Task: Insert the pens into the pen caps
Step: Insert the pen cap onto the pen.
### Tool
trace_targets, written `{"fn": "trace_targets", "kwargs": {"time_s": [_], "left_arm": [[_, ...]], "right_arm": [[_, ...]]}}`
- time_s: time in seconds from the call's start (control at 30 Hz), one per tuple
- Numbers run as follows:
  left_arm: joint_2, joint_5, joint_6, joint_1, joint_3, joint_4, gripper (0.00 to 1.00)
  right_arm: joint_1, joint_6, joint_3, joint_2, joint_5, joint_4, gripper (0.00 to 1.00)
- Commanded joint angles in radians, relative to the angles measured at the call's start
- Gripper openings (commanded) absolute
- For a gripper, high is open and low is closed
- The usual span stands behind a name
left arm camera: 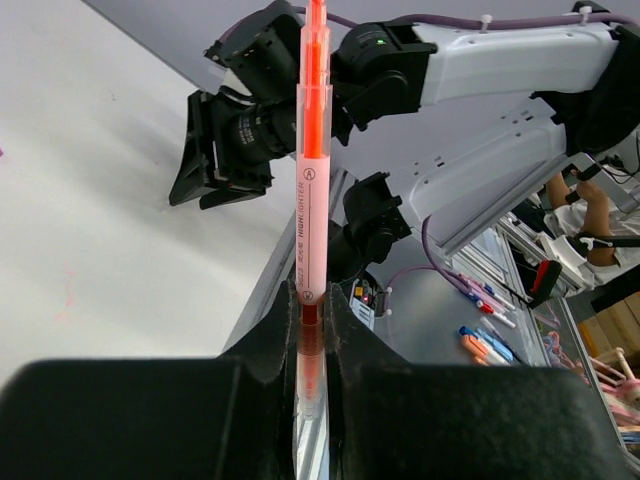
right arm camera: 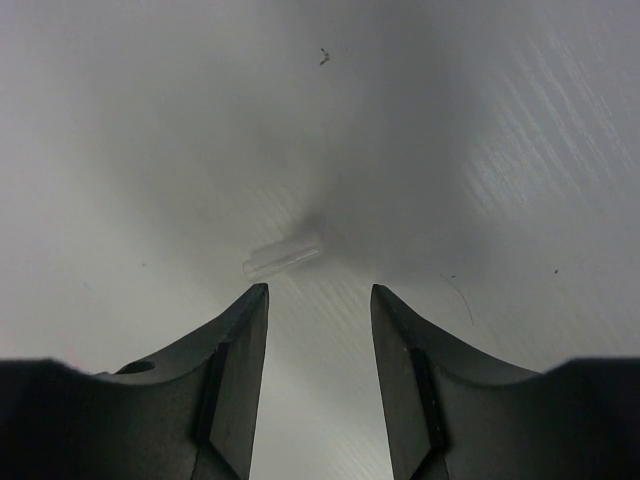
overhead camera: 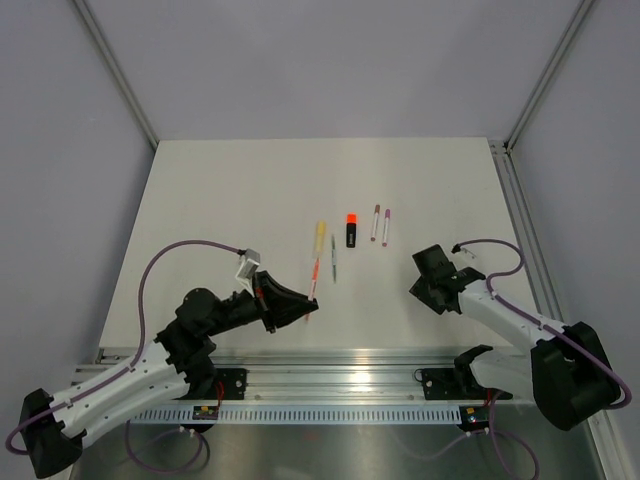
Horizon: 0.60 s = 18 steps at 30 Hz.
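Left tool [left arm camera: 312, 312] (snug) on orange-red pen [left arm camera: 311, 200]

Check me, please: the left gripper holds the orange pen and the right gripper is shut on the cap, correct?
Not quite: the right wrist view shows the right gripper open, the cap lying free on the table ahead of it. The left gripper does hold the orange pen.

Black fingers [right arm camera: 240, 340], slim clear-barrelled plastic pen [left arm camera: 312, 200] with orange-red core, tiny translucent whitish plastic cap [right arm camera: 283, 255], matte white worktop [right arm camera: 150, 120], stubby black highlighter [overhead camera: 351, 237] tipped orange, pale yellow highlighter [overhead camera: 320, 236].
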<state>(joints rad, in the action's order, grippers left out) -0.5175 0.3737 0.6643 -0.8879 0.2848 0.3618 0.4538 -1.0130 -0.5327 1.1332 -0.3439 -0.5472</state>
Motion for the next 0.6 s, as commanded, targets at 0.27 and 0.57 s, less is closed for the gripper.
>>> {"fn": "trace_targets", "kwargs": {"time_s": [0.27,0.57], "left_arm": [[0.031,0.048,0.024,-0.031,-0.012,0.112,0.0],[0.036,0.045,0.021,-0.039,-0.012,0.111,0.0]], "right_arm": [[-0.01,-0.042,-0.081,0.083,-0.049,0.009,0.47],[-0.015,-0.047,-0.089,0.026,-0.066,-0.023,0.45]]}}
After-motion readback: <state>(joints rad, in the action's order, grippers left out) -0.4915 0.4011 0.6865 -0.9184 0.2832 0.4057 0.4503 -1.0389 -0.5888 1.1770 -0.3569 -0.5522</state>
